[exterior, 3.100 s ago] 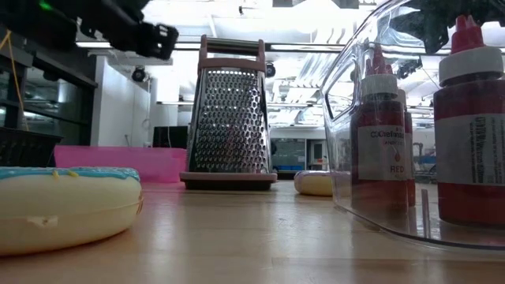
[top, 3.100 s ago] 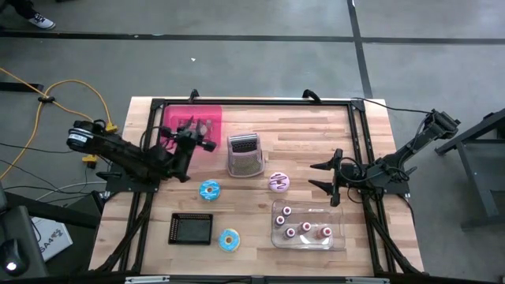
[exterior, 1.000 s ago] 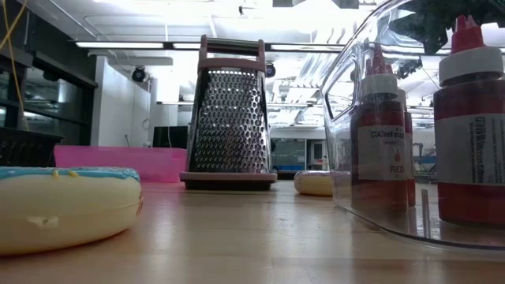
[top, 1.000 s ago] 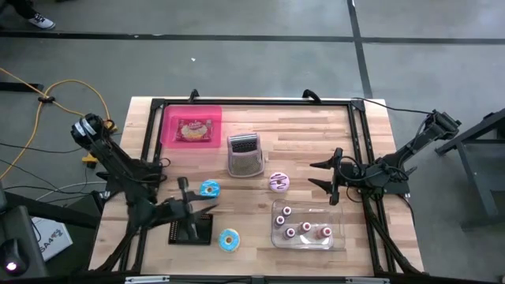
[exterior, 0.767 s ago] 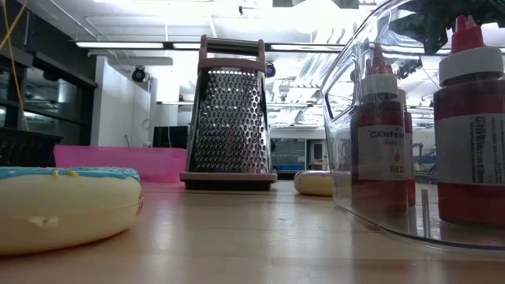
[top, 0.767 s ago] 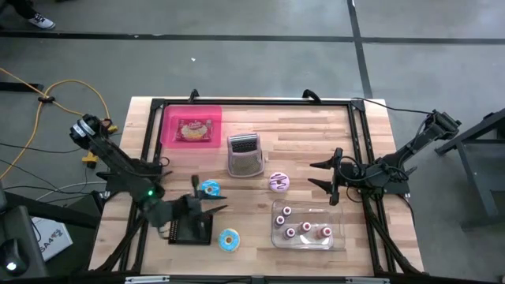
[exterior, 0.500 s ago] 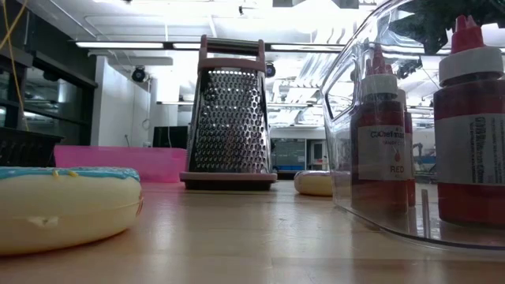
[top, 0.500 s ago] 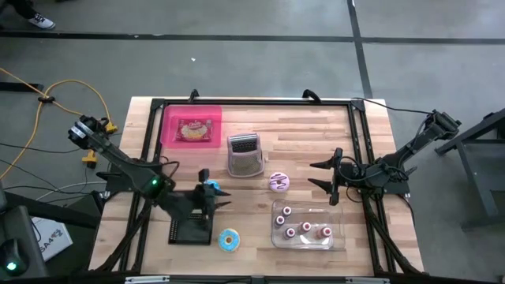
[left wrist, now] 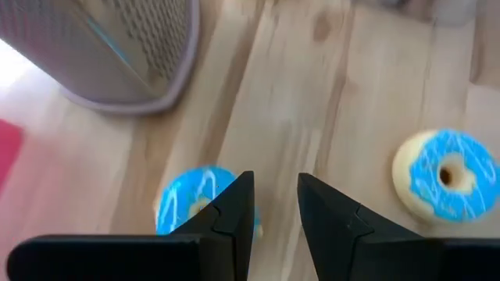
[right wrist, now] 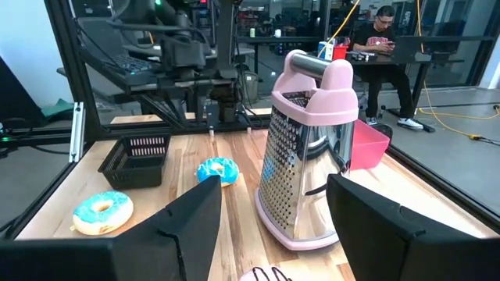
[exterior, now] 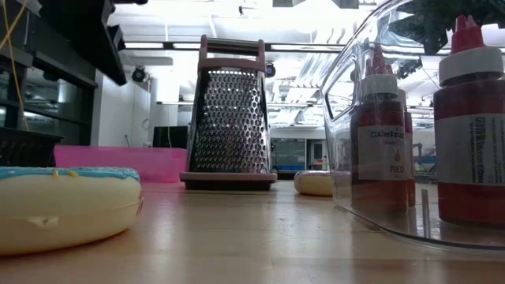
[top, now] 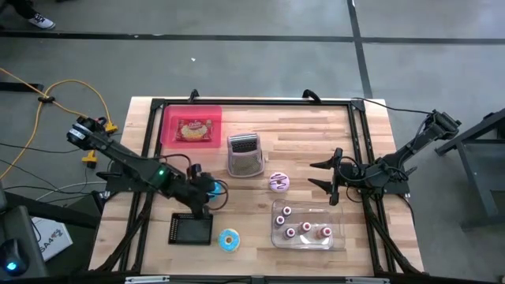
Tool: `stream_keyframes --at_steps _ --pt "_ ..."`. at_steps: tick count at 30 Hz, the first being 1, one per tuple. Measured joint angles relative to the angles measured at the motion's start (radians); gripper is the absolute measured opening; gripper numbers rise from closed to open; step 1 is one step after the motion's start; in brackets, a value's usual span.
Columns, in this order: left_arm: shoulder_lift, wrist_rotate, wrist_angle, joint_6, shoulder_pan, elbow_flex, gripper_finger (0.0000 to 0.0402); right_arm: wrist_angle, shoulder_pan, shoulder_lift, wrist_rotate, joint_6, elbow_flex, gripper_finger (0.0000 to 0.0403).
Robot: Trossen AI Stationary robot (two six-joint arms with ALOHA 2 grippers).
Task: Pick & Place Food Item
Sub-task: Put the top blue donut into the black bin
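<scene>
Left gripper [top: 207, 189], narrowly parted, over blue donut [top: 210, 188] at table's 9 o'clock | risk: fingers straddle off-centre, donut rolls away | right gripper [top: 330, 179] open, idle at 3 o'clock

The high view looks straight down over the worktop [top: 316, 134]; the low view sits at its surface; both share the grater [top: 245, 154] at 12 o'clock of centre.

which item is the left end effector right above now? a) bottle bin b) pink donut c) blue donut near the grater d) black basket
c: the left end effector sits over the blue donut beside the grater, its fingers slightly parted and not on it.
</scene>
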Motion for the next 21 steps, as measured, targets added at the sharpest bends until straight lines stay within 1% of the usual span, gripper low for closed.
stream_keyframes --at_steps 4,6,13,16,21 --pt "0.0 0.091 -0.016 0.004 0.027 0.0 0.0095 0.0 0.0 0.0 0.0 0.0 0.0 0.022" --pt "0.0 0.117 -0.033 0.025 0.038 0.0 0.0095 0.0 0.0 0.0 0.0 0.0 0.0 0.022" --pt "0.0 0.116 -0.055 0.061 0.056 0.0 0.0095 -0.001 0.0 0.0 0.0 0.0 0.0 0.022" --pt "0.0 0.135 -0.055 0.072 0.047 0.0 0.0095 -0.007 0.0 0.0 0.0 -0.001 0.0 0.022" --pt "0.0 0.132 -0.055 0.016 0.046 0.0 0.0095 -0.035 0.0 0.0 0.0 0.004 0.0 0.022"
